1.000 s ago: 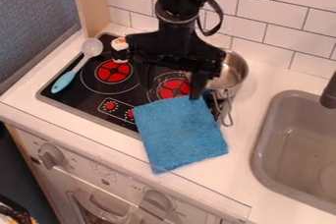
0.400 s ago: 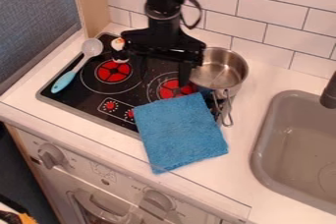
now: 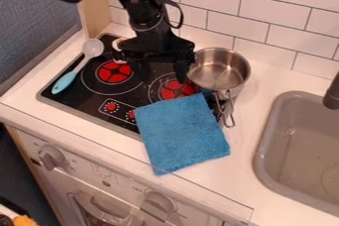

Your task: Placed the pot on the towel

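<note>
Hanging with fingers spread, the tool (image 3: 162, 73) has the pot (image 3: 220, 73) just beside it.

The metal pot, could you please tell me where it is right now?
In the camera view, the pot is right of centre, at the right edge of the stove, just beyond the upper right corner of the blue towel, left of the sink.

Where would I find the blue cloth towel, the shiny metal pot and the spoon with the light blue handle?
Blue cloth towel (image 3: 183, 135): camera view, middle of the cloth.
Shiny metal pot (image 3: 218, 74): camera view, inside of the bowl.
Spoon with light blue handle (image 3: 65, 82): camera view, on the handle.
</note>
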Motion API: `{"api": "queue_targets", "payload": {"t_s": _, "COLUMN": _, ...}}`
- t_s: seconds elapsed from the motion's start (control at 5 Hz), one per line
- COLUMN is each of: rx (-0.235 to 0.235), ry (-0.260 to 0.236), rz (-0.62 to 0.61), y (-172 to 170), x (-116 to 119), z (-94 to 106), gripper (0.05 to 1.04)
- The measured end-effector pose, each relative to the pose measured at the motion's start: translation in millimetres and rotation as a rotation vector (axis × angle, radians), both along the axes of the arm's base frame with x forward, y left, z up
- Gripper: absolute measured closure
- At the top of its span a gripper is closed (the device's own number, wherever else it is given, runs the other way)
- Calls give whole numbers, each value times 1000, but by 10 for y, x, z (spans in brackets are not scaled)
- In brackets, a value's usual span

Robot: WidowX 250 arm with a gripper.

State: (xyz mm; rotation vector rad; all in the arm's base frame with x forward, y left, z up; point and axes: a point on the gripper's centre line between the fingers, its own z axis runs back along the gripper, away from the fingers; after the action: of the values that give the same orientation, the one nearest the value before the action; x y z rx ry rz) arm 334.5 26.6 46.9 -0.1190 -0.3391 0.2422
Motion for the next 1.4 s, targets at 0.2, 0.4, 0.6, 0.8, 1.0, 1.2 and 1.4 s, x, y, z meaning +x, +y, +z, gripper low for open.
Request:
{"api": "queue_targets", "payload": {"t_s": 0.2, "rx": -30, "ry": -26, "rz": -31, "y": -17, "x": 72, "z": -108, "gripper": 83}}
{"api": "queue_targets", "payload": {"t_s": 0.4, "rx": -35, "ry": -38, "rz": -39, "y": -67, "x": 195, "z": -86, "gripper": 83}}
{"api": "queue_targets", "payload": {"t_s": 0.6, "rx": -34, "ry": -35, "rz": -70, "y": -176, "x": 308, "z": -88, "gripper": 83}}
{"api": "queue_targets", "payload": {"t_s": 0.8, "rx": -23, "ry": -26, "rz": -86, "y": -243, "x": 327, "z": -66, "gripper": 83}}
{"api": "queue_targets", "payload": {"t_s": 1.0, "rx": -22, "ry": -31, "rz": -98, "y": -286, "x": 405, "z": -61, "gripper": 83}}
{"api": "queue_targets", "payload": {"t_s": 1.2, "rx": -19, "ry": 6, "rz": -97, "y": -295, "x": 423, "z": -191, "gripper": 83}}
{"api": "queue_targets", "payload": {"t_s": 1.4, "rx": -4, "ry": 32, "rz": -95, "y": -265, "x": 484, "z": -277, "gripper": 83}}
